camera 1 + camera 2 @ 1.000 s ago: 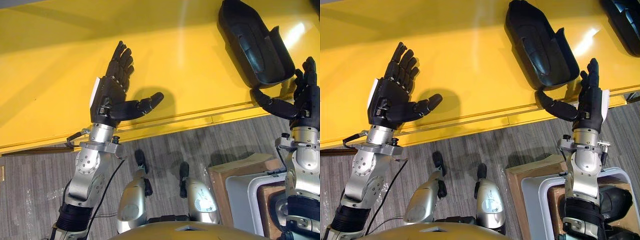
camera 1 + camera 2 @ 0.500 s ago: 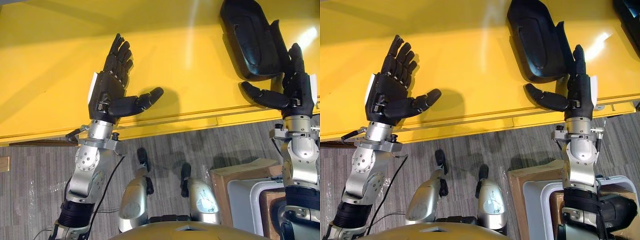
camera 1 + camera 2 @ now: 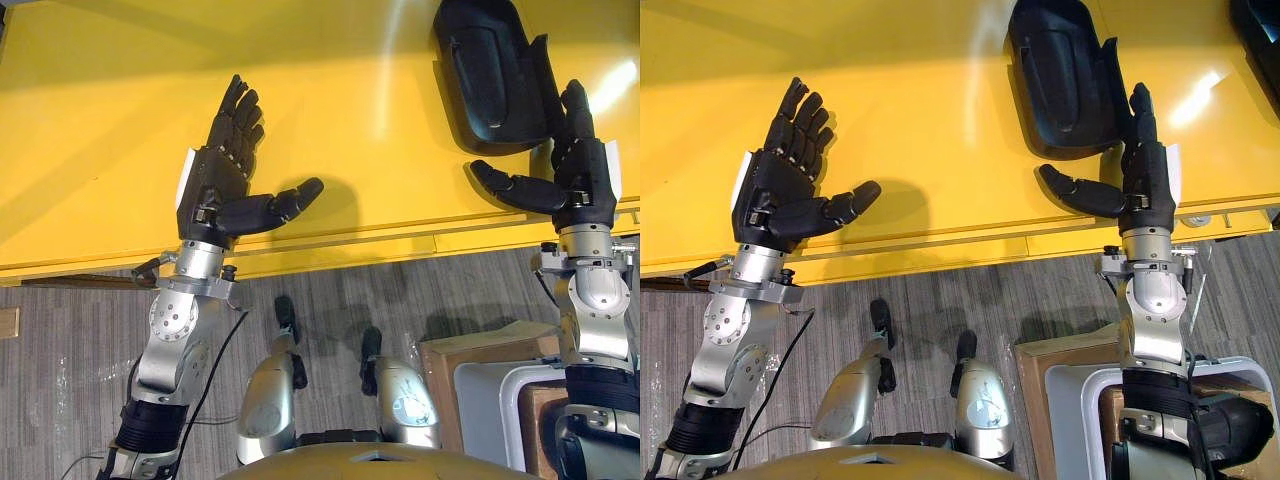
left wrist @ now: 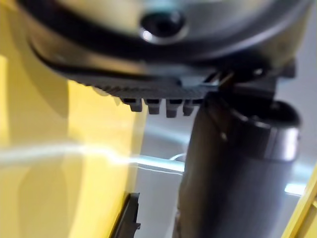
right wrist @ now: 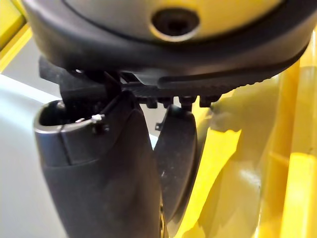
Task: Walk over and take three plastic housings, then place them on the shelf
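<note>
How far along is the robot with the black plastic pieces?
Early, it seems. Neither hand holds anything: the right hand is open beside a black housing lying on the yellow surface, and the left hand is open over bare yellow. A second housing lies at the far right edge. Grasping and shelving look not yet done.

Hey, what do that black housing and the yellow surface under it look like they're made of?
Black housing: likely moulded plastic, matte with a soft sheen on its rims. Yellow surface: smooth and glossy, perhaps painted metal or laminate; it shows bright glare streaks and reflections.
</note>
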### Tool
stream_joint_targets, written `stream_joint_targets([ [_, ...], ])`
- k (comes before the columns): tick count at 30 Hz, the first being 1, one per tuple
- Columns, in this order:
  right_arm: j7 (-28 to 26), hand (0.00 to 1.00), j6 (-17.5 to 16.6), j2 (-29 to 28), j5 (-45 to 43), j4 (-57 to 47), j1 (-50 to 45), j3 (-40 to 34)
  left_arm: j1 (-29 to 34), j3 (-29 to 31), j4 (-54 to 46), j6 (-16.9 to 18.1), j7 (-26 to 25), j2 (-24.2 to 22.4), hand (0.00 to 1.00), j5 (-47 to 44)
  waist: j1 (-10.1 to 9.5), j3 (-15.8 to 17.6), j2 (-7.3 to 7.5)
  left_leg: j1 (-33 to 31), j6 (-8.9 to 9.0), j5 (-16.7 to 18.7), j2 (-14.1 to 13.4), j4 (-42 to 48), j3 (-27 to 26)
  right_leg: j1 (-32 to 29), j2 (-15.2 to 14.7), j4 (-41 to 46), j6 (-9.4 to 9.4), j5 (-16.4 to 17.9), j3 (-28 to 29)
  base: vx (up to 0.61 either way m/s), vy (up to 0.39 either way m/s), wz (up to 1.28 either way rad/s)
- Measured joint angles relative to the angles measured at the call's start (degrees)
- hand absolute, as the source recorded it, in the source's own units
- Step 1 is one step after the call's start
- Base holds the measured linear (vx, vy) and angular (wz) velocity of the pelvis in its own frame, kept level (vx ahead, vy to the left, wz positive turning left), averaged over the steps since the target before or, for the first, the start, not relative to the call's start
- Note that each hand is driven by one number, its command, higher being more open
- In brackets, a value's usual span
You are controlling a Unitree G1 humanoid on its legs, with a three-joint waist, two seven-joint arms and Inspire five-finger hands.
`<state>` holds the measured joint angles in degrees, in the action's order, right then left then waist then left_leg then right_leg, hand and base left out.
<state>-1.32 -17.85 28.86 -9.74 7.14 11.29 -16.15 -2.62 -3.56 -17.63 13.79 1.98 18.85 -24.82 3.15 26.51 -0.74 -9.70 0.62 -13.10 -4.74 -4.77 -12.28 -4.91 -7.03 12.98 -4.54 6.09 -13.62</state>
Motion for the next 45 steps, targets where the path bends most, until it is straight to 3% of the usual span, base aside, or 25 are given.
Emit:
stream_joint_targets([
  [7, 2.97, 1.0, -0.37, -0.87, 0.27, -2.41, -3.95, -2.17, 1.63, 0.05, -0.24, 0.01, 0.91, -0.72, 1.0, 0.01, -0.06, -0.02, -0.02, 0.39, 0.09, 0.08, -0.03, 0.0, -0.34, 0.43, 0.02, -0.17, 0.0, 0.0, 0.0, 0.0, 0.0, 0.0],
  [11, 5.5, 1.0, -4.41, -7.72, -0.21, -13.42, -11.03, -8.23, 5.8, 0.14, -1.09, 0.57, 2.31, -3.74, 1.0, 0.02, 0.13, -0.3, -0.05, 2.23, 0.08, 0.59, -0.02, -0.02, -1.0, 2.4, 0.04, -1.2, -0.05, -0.02, 0.45, 0.03, -0.007, -0.08],
  [13, 5.79, 1.0, -7.79, -11.78, -0.41, -19.72, -15.84, -10.39, 9.3, -0.01, -2.73, 0.58, 3.33, -6.14, 1.0, 0.41, 0.44, -2.76, 0.02, 2.34, 0.43, 1.3, -0.06, -0.05, -1.62, 2.74, 0.16, -2.42, -0.33, -0.21, 0.84, 0.05, -0.006, -0.13],
  [15, 5.78, 1.0, -9.13, -13.24, -1.1, -21.67, -17.97, -10.58, 10.63, -0.17, -3.77, 0.63, 4.11, -6.87, 1.0, 0.57, 0.78, -3.98, 0.13, 2.55, 0.51, 1.53, -0.05, -0.06, -1.73, 3.21, 0.16, -3.09, -0.46, -0.31, 0.89, 0.08, -0.01, -0.07],
  [16, 4.97, 1.0, -11.03, -16.17, -3.09, -24.91, -21.44, -10.5, 12.59, -0.78, -5.68, 1.11, 5.64, -7.76, 1.0, 0.61, 1.22, -6.43, 0.28, 3.3, 0.29, 1.89, 0.06, -0.07, -2.28, 4.22, 0.13, -4.34, -0.8, -0.58, 1.28, 0.11, -0.008, -0.1],
  [19, 2.41, 1.0, -12.87, -19.15, -9.46, -26.85, -23.72, -9.26, 13.52, -1.54, -7.56, 1.7, 7.31, -8.09, 1.0, 0.72, 1.71, -9.68, 0.3, 3.94, 0.19, 2.13, 0.16, -0.08, -3.1, 5.38, 0.11, -6.27, -1.11, -1.26, 1.73, 0.09, -0.001, -0.14],
  [24, 1.78, 1.0, -12.96, -23.68, -18.03, -27.11, -24.62, -4.77, 13.67, -3.85, -7.65, 2.76, 7.11, -9.12, 1.0, 0.73, 1.8, -12.55, -0.63, 6.38, 0.44, 3.36, 0.1, -0.26, -4.9, 7.46, 0.1, -8.35, -1.38, -2.0, 3.29, 0.04, 0.013, -0.19],
  [26, 1.97, 1.0, -12.96, -25.63, -21.69, -26.25, -26.26, -0.51, 13.99, -5.68, -7.64, 2.82, 6.15, -9.73, 1.0, 0.72, 1.76, -13.6, -1.67, 6.98, 0.89, 3.79, 0.08, -0.29, -5.36, 8.03, 0.11, -9.24, -1.44, -2.23, 3.62, 0.0, 0.02, -0.13],
  [30, 1.78, 1.0, -12.92, -29.87, -33.98, -19.85, -26.46, 8.01, 14.43, -9.06, -7.49, 3.39, 4.52, -10.16, 1.0, 0.72, 1.71, -15.71, -2.39, 7.39, 0.88, 3.79, -0.07, -0.3, -5.97, 8.58, 0.15, -10.15, -1.45, -2.86, 4.11, 0.02, 0.008, -0.09],
  [33, 6.33, 1.0, -12.71, -31.83, -31.69, -16.72, -27.39, 16.96, 14.43, -12.4, -6.66, 3.55, 3.6, -10.57, 1.0, 0.71, 1.65, -16.54, -2.66, 8.23, 0.98, 4.13, -0.03, -0.33, -6.77, 9.11, 0.15, -10.49, -1.62, -3.11, 4.81, 0.03, 0.013, -0.12],
  [37, 11.69, 1.0, -12.18, -31.29, -22.08, -16.68, -27.05, 20.67, 14.41, -15.33, -3.87, 3.52, 3.88, -10.53, 1.0, 0.66, 1.04, -17.16, -2.54, 8.29, 0.78, 4.37, -0.08, -0.33, -8.05, 8.6, 0.12, -11.23, -1.92, -3.61, 6.25, 0.0, 0.028, -0.17],
  [42, 16.7, 1.0, -10.64, -28.78, -18.18, -16.71, -28.51, 19.36, 14.46, -18.69, -1.66, 3.17, 4.45, -7.74, 1.0, 0.47, 1.78, -18.06, -1.11, 9.64, 0.86, 5.36, -0.5, -0.29, -13.69, 6.55, 0.22, -11.19, -2.14, -4.86, 12.15, 0.01, 0.037, -0.61],
  [45, 16.59, 1.0, -10.35, -25.92, -18.15, -16.82, -32.49, 16.15, 14.34, -20.46, -1.4, 2.69, 4.49, -6.47, 1.0, 0.6, 3.77, -19.07, -0.64, 10.51, 1.21, 6.29, -0.82, -0.3, -17.18, 5.04, 0.52, -11.14, -2.25, -5.22, 16.15, 0.01, 0.022, -0.66],
])
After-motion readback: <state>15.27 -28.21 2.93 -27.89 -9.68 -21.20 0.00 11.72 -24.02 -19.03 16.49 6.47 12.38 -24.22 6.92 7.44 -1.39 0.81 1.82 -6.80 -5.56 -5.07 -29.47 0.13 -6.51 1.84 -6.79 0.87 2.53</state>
